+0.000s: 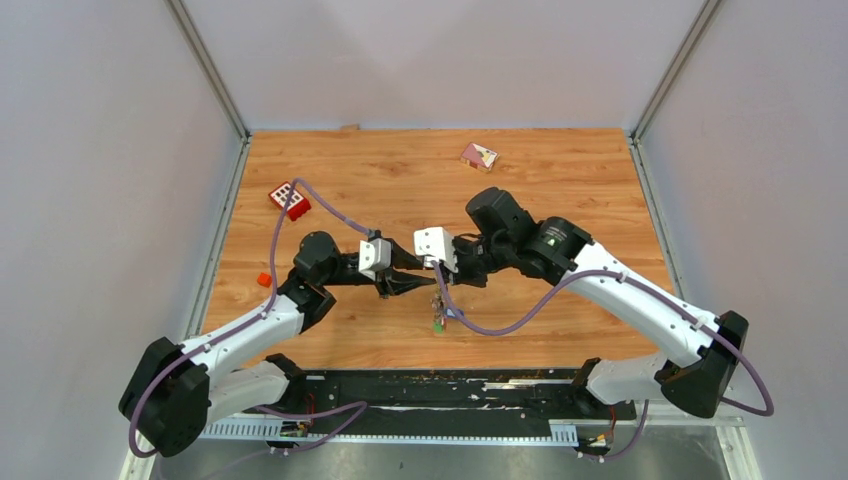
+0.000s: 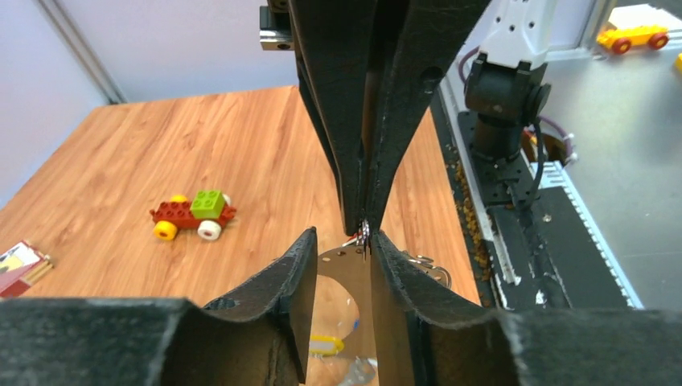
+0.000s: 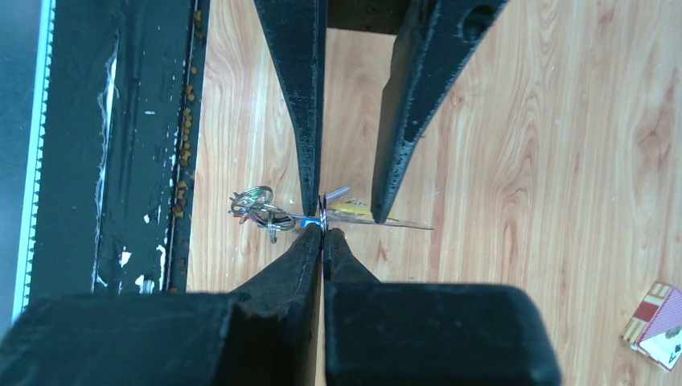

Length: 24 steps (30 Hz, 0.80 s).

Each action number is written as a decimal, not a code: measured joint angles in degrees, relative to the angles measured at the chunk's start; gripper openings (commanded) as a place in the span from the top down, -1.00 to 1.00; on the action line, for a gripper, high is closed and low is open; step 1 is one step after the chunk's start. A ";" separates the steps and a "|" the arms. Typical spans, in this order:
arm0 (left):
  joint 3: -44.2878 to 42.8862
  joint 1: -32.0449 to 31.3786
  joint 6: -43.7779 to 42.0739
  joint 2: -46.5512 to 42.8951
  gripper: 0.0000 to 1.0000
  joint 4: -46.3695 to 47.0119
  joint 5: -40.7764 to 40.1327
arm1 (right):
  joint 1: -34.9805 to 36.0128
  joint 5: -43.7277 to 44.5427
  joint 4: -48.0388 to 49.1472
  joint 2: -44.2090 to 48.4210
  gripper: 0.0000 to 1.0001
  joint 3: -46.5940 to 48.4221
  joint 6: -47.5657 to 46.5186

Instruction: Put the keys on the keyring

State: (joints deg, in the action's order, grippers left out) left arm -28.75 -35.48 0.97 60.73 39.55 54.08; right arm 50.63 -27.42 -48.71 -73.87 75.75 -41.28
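Observation:
The keyring (image 2: 347, 265) is a thin greyish loop held edge-up high above the table centre. My right gripper (image 3: 324, 233) is shut on its silvery toothed rim (image 2: 364, 234). My left gripper (image 2: 342, 241) is open, its fingers (image 3: 309, 161) straddling the loop opposite the right gripper. The keys hang below: a yellow tag (image 2: 326, 344), a blue one (image 3: 310, 219) and a bunch of small metal rings (image 3: 257, 207). In the top view the two grippers meet tip to tip, left (image 1: 415, 285) and right (image 1: 442, 283), with the keys (image 1: 438, 315) dangling under them.
A red block with white squares (image 1: 289, 198) lies at the far left, a small orange piece (image 1: 264, 279) by the left arm, and a card pack (image 1: 479, 155) at the back. A toy brick car (image 2: 193, 213) sits on the wood. The black base rail (image 1: 450, 385) runs along the near edge.

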 measured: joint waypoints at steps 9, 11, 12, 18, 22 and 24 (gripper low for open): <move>-0.13 0.00 -3.34 0.00 0.30 -5.14 -0.63 | 2.14 5.31 -4.20 -2.32 1.00 1.25 0.04; -0.13 0.00 -3.45 0.00 0.34 -5.11 -0.57 | 2.29 5.95 -4.68 -2.71 1.00 2.01 0.07; -0.13 0.00 -3.48 0.00 0.34 -5.09 -0.50 | 2.34 6.16 -4.90 -2.93 1.00 2.34 0.07; -0.13 -0.07 -3.28 0.13 0.38 -5.03 -0.11 | 2.60 6.75 -5.27 -3.48 1.00 2.78 0.24; -0.13 -0.17 -2.89 0.42 0.41 -4.79 0.15 | 2.64 6.75 -5.22 -3.78 1.00 2.95 0.42; -0.13 -0.22 -2.75 0.46 0.44 -4.42 0.50 | 2.75 6.73 -5.18 -3.78 1.00 2.95 0.57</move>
State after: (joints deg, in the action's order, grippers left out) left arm -28.88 -35.70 -1.78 61.19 35.14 54.59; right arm 53.39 -20.69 -53.89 -77.65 78.70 -40.71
